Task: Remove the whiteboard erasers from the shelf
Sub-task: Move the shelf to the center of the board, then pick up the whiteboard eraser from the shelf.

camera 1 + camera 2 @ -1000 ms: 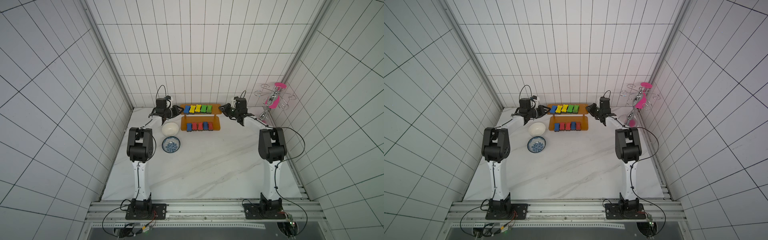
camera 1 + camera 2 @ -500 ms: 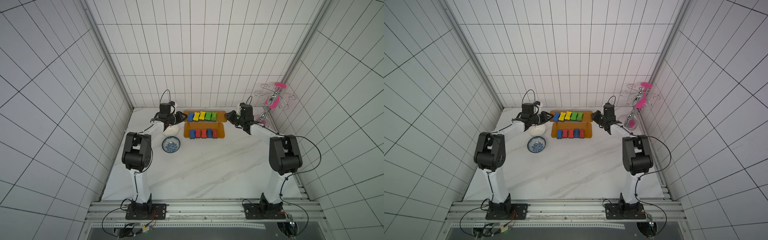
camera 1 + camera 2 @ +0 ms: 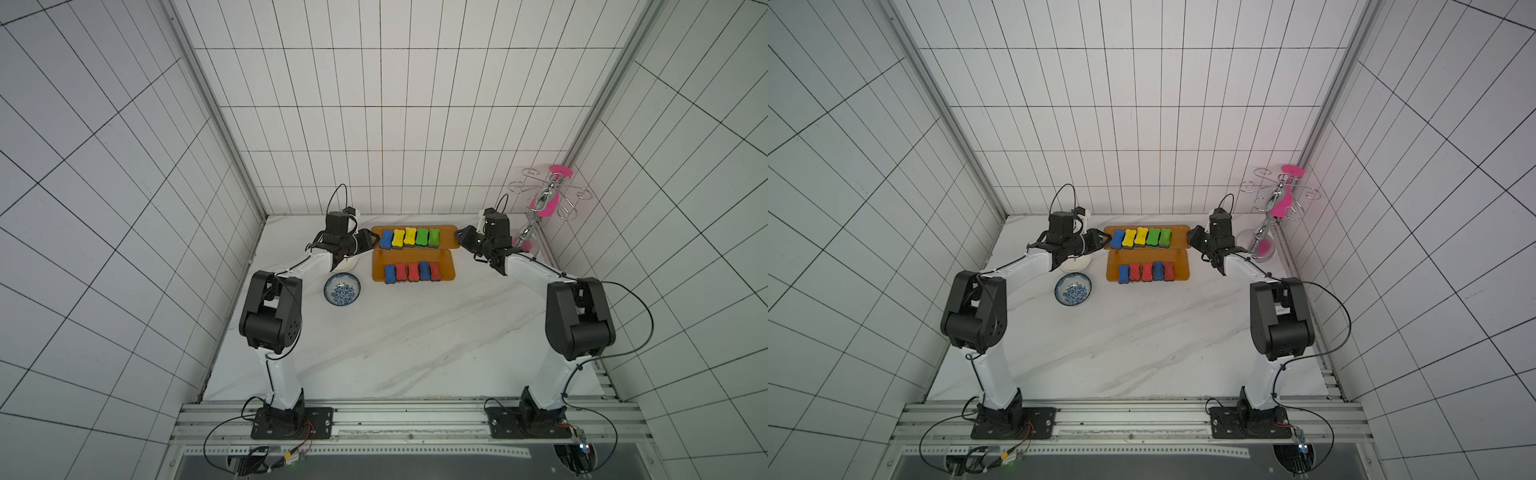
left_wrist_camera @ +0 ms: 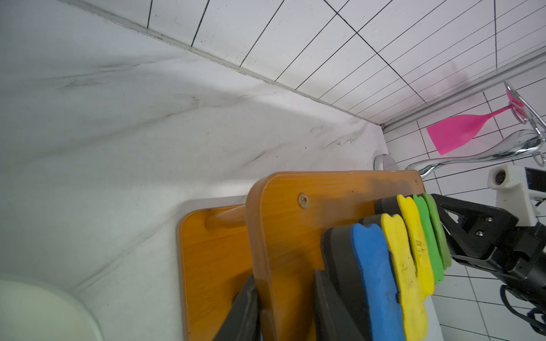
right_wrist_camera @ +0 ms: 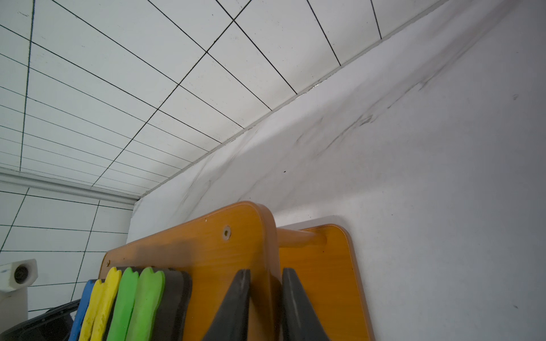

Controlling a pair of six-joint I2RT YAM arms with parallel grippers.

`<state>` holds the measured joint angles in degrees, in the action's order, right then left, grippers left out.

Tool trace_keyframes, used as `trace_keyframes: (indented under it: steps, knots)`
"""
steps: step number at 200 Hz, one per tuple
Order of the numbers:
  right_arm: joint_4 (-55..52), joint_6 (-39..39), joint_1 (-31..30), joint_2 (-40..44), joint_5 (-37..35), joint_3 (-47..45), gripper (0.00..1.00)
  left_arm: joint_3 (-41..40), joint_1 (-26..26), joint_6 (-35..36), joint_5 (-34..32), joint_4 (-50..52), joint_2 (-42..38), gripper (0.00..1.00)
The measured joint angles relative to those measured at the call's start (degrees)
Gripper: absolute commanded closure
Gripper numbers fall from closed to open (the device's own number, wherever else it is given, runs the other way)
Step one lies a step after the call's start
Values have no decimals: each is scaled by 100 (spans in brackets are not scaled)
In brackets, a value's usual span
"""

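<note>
- The shelf is standing on the worktop close to its back edge, about midway between the left and right edges.
- All ten whiteboard erasers are lying on the shelf in two rows of five, packed side by side.
- On the upper board the colours are running from left to right: blue, yellow, yellow, green, green.
- On the lower board they are running blue, red, red, blue, red.
- The left gripper is reaching to the left end of the upper board. In the left wrist view its fingers are standing around this board, one above it and one beneath, but I cannot tell whether the claw is clamping the shelf.
- The right gripper is reaching to the right end of the same board. In the right wrist view its fingers are standing one on each side of the board's edge and very near to it. I cannot tell whether they are pressing on it or are just apart from it.
- A white bowl is sitting partly under the left arm, just beside the left end of the shelf.
- A blue-patterned bowl is sitting just beside the white one, toward the front edge.
- A chrome-and-pink cup rack is standing in the back right corner of the worktop.
</note>
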<state>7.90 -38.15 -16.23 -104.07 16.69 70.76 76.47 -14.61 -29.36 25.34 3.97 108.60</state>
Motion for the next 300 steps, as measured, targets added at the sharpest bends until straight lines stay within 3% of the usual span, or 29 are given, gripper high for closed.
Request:
trace_keyframes:
  steps: [61, 113, 133, 178, 237, 300]
  knots:
    - [-1126, 275, -144, 282, -332, 402, 62, -35, -76, 588, -977, 122, -293, 53]
    - [-2111, 686, -732, 782, -1283, 938, 58, -568, -254, 988, -2262, 116, -1292, 55]
    - [-2389, 852, -984, 817, -1534, 1187, 54, -804, -503, 1209, -2804, 210, -1668, 50]
    - [-2983, 1132, -1290, 299, -1851, 2039, 52, -1331, -1578, 1797, -4030, 260, -2138, 42]
    - [-3418, 1349, -1316, -474, -1864, 2374, 51, -1370, -1683, 1838, -4509, 378, -2232, 25]
    - [-3482, 1639, -1309, -555, -1845, 2487, 52, -1370, -1722, 1746, -4656, 402, -2251, 2]
